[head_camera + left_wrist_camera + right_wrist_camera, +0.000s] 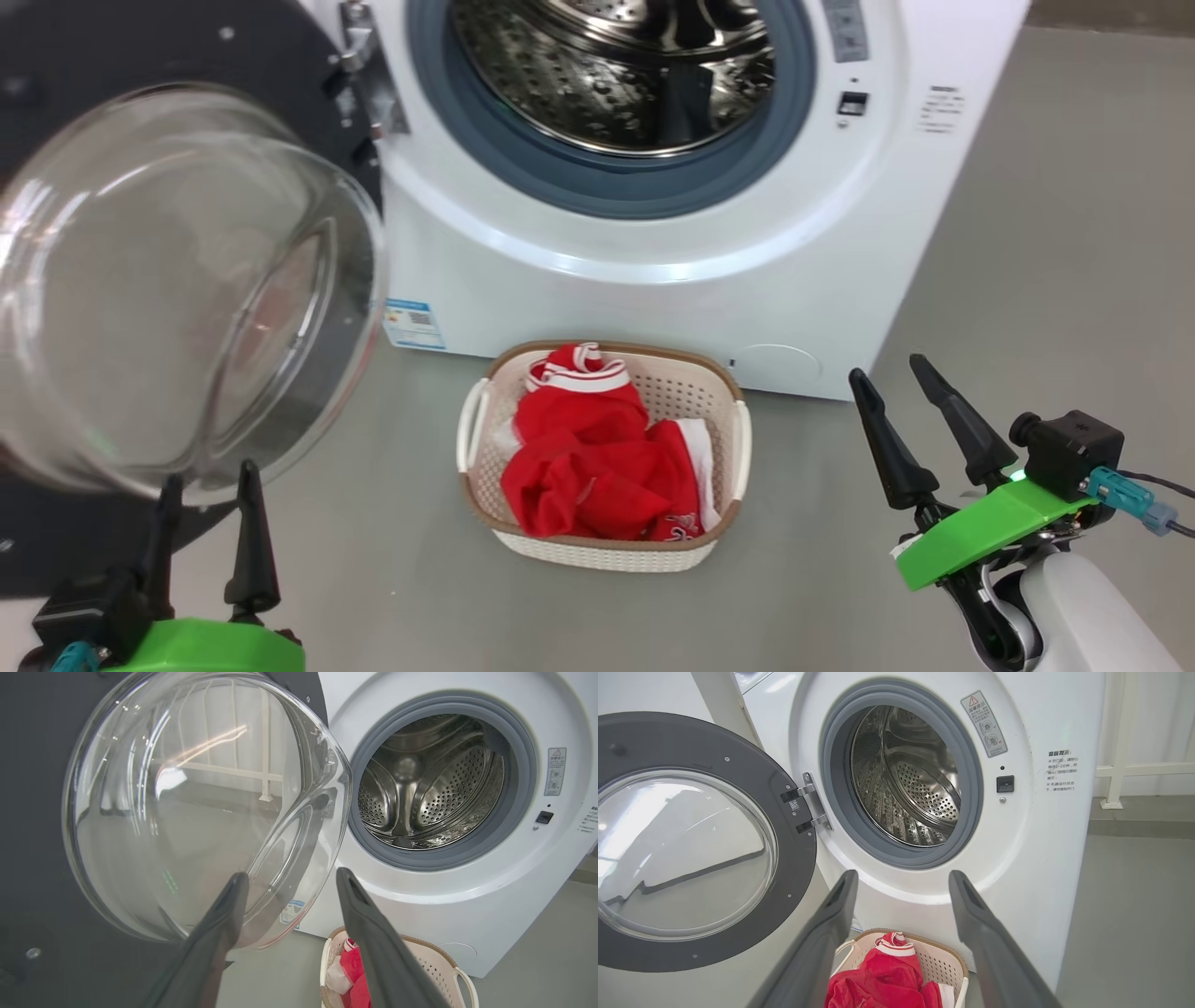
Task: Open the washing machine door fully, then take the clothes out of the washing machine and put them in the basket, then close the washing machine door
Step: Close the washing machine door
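The white washing machine (653, 280) stands ahead with its steel drum (616, 75) showing no clothes. Its black washing machine door (177, 280) hangs wide open to the left, glass bowl bulging toward me. Red clothes (588, 457) with white trim lie in the cream basket (607, 551) on the floor before the machine. My left gripper (207, 481) is open at the lower left, just below the door glass (196, 812). My right gripper (892, 373) is open at the lower right, right of the basket (943, 963), holding nothing.
Grey floor (1027, 280) spreads to the right of the machine. A small blue label (413, 324) sits on the machine's lower front. A white railing (1134, 770) stands behind the machine at the right.
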